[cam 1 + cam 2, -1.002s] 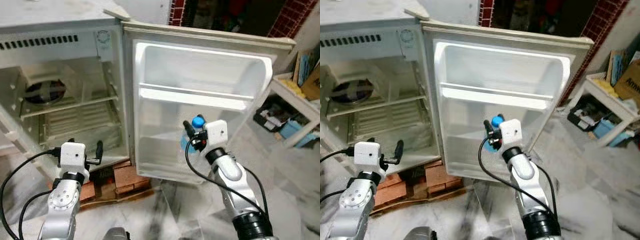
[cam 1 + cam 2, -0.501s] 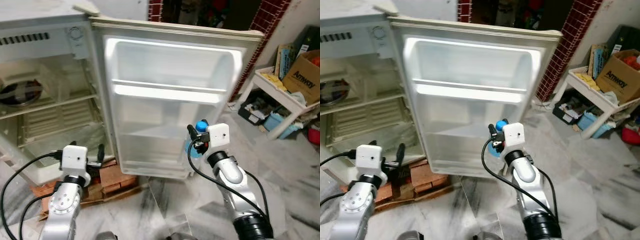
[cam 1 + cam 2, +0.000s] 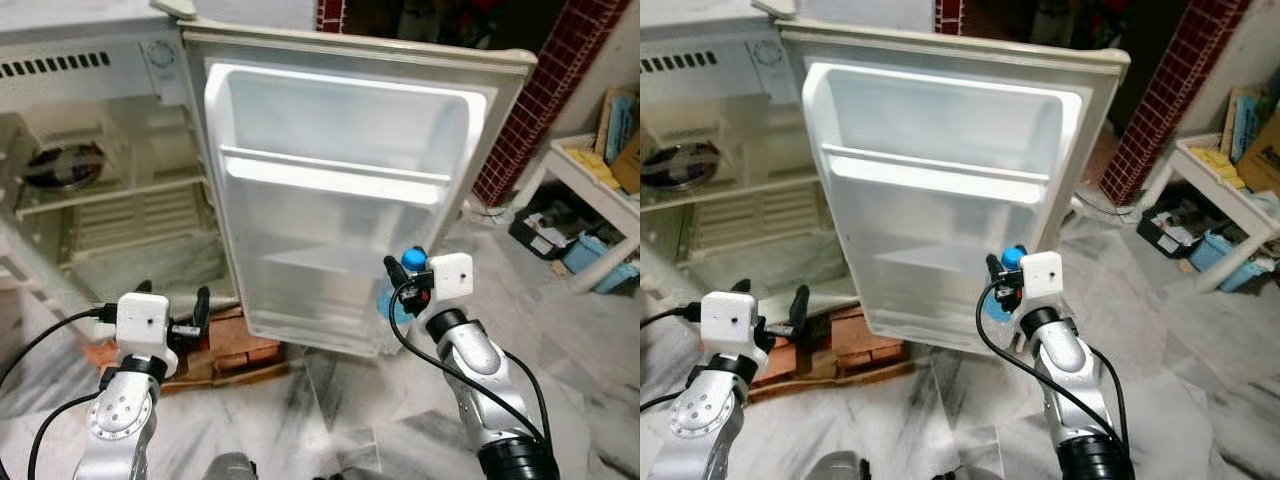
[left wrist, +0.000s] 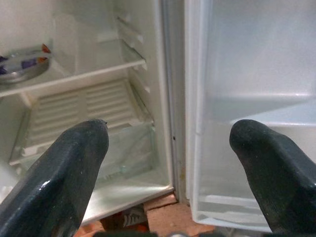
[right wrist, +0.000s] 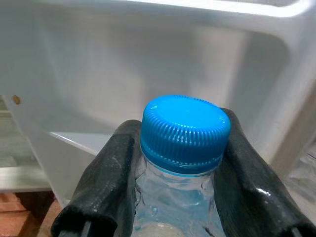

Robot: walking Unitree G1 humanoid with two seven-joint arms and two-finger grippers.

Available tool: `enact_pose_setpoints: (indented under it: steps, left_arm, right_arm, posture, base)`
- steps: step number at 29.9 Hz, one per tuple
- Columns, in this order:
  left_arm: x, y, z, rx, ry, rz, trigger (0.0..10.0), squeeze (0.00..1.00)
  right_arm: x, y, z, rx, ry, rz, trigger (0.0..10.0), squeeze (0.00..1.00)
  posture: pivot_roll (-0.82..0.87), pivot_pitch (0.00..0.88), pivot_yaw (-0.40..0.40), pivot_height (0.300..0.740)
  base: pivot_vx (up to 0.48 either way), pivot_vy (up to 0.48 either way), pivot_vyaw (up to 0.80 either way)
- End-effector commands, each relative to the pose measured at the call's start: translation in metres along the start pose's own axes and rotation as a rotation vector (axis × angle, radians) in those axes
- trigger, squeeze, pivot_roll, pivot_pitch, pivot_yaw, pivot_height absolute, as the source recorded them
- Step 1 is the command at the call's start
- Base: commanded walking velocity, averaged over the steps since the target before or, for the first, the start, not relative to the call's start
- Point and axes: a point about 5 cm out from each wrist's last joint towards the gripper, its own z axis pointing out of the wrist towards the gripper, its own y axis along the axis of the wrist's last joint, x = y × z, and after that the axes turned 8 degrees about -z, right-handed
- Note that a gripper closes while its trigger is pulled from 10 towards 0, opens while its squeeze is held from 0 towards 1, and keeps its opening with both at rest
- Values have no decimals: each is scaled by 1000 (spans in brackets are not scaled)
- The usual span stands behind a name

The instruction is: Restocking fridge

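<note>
Right gripper [image 5: 177, 163] has its fingers clamped around a blue-capped water bottle [image 5: 185, 129], right in front of the open fridge door [image 3: 345, 200]. Left gripper [image 4: 175, 148] fingers spread wide near the bricks [image 3: 240, 345] under the fridge [image 3: 100, 150].

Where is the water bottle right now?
The water bottle sits clamped in the right claw, low in front of the open fridge door.
</note>
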Motion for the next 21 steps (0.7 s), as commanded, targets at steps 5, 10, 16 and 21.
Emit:
enact_pose_setpoints:
  steps: [5, 10, 16, 21]
  left_arm:
    - [-5, 0, 0, 14, -8, -5, 10000, 0]
    - [-1, 2, 5, 10, -1, 1, 10000, 0]
    - [-3, 1, 6, 12, -2, 2, 10000, 0]
    - [-5, 0, 6, 19, -6, 2, 10000, 0]
  right_arm:
    - [-12, 10, 0, -59, -27, -27, 10000, 0]
    - [-11, 11, 0, -66, -30, -22, 10000, 0]
    - [-8, 10, -1, -71, -23, -18, 10000, 0]
    - [-8, 10, -1, -72, -22, -18, 10000, 0]
  posture:
    - [56, 87, -113, 740]
    - [53, 88, -110, 731]
    - [52, 89, -108, 691]
    - [52, 92, -109, 656]
  base:
    - [0, 0, 0]
    - [0, 0, 0]
    - [0, 0, 0]
    - [0, 0, 0]
